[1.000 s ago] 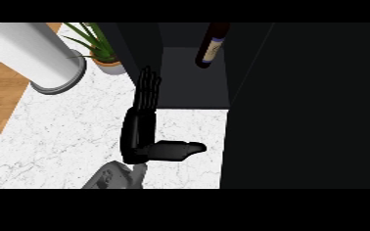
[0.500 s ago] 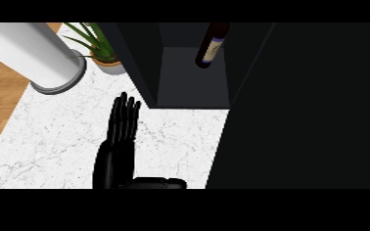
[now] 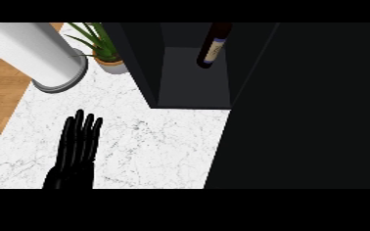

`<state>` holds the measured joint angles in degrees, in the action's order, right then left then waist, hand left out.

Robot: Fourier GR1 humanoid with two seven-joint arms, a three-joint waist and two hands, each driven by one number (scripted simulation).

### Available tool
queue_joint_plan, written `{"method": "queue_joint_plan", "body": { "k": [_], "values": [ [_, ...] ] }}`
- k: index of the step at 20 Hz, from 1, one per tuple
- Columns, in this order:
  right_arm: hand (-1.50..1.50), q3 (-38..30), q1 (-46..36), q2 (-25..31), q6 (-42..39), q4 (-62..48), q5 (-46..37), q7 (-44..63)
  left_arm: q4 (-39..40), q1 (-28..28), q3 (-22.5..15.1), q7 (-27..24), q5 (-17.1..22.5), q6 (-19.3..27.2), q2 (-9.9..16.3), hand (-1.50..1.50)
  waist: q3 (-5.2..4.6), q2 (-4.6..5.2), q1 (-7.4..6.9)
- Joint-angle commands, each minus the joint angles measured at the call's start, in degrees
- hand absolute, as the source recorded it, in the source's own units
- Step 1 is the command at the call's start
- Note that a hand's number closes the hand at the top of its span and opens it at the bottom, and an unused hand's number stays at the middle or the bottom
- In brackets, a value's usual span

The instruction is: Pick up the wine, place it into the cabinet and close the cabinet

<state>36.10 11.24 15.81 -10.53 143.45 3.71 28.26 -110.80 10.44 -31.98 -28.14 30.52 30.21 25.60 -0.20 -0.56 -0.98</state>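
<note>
One dark wine bottle [image 3: 213, 46] stands inside the dark open cabinet [image 3: 192, 85]. One black hand [image 3: 76, 149], fingers straight, holds nothing. Nearby: one white cylinder [image 3: 43, 54], one potted plant [image 3: 104, 49].

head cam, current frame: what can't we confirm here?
- Right hand: shows nowhere in the head view, so its state is unknown.
- Dark wine bottle with a pale label: its upper part is cut off by the top band.
- Black cabinet: the door blends into the large dark area at right, so how far it is open is unclear.
- Black left hand: its wrist is cut off by the lower edge.
</note>
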Motion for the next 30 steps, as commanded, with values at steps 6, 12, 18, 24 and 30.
{"method": "queue_joint_plan", "body": {
  "k": [6,12,18,24,30],
  "values": [
    [1.5,15.75,-9.46,-10.82,5.62,3.42,-2.88,13.05,-6.45,9.03,5.82,-2.77,4.11,-5.19,5.12,-1.5,-0.15,-0.23,-0.7],
    [1.5,17.61,-20.12,-15.53,14.22,-6.79,-5.09,11.99,-5.63,10.76,15.08,-3.23,11.03,-12.86,9.6,-1.5,-0.16,0.11,-1.29],
    [1.5,17.17,-33.97,-15.56,26.41,-14.7,-3.78,11.69,-5.11,14.01,20.15,-4.3,14.54,-19.7,13.08,-1.5,-0.2,0.27,-2.06],
    [1.5,10.83,-47.57,-15.49,32.89,-23.66,2.09,11.33,-6.99,17.2,24.45,-3.67,17.37,-23.42,15.65,-1.5,-0.11,0.51,-3.56],
    [1.5,2.81,-65.34,-15.73,35.79,-39.79,12.89,10.32,-5.05,17.38,29.63,-3.2,21.55,-29.24,17.57,-1.5,-0.04,0.86,-4.03]
  ]
}}
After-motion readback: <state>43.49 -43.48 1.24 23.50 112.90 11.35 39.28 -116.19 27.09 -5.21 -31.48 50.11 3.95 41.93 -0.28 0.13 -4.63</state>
